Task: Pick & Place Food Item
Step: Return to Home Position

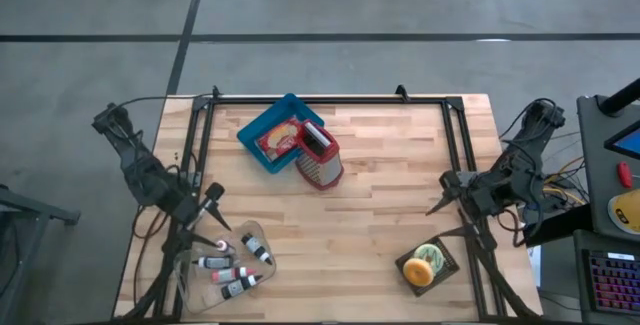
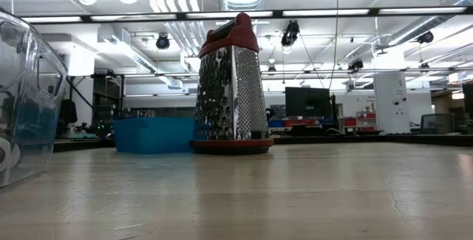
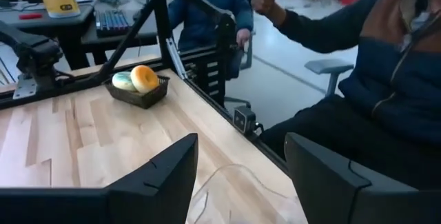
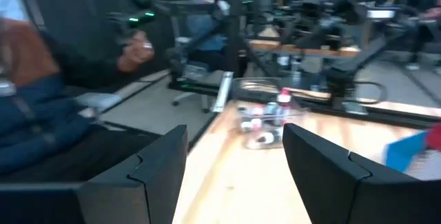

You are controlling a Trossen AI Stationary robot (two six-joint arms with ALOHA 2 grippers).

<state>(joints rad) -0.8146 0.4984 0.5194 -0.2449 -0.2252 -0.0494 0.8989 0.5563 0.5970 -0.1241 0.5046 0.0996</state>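
1. While waiting at the table's [image 1: 380, 205] sides, the left gripper [image 1: 216, 215] and right gripper [image 1: 440, 195] are holding their fingers apart, empty.
2. Print on the red bag [image 1: 283, 140], lying in the blue bin [image 1: 256, 131], is too small to read.
3. Small bottles [image 1: 240, 270] are lying in the clear bin [image 1: 200, 293], an orange donut [image 1: 419, 274] in the black tray [image 1: 450, 263].
4. A grater [image 1: 320, 157] is standing just beside the blue bin.

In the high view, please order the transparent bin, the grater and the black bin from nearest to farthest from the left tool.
1. Transparent bin, right beside the left tool, bottom left of the picture.
2. Grater, upper middle, by the blue bin.
3. Black bin, bottom right, across the table.
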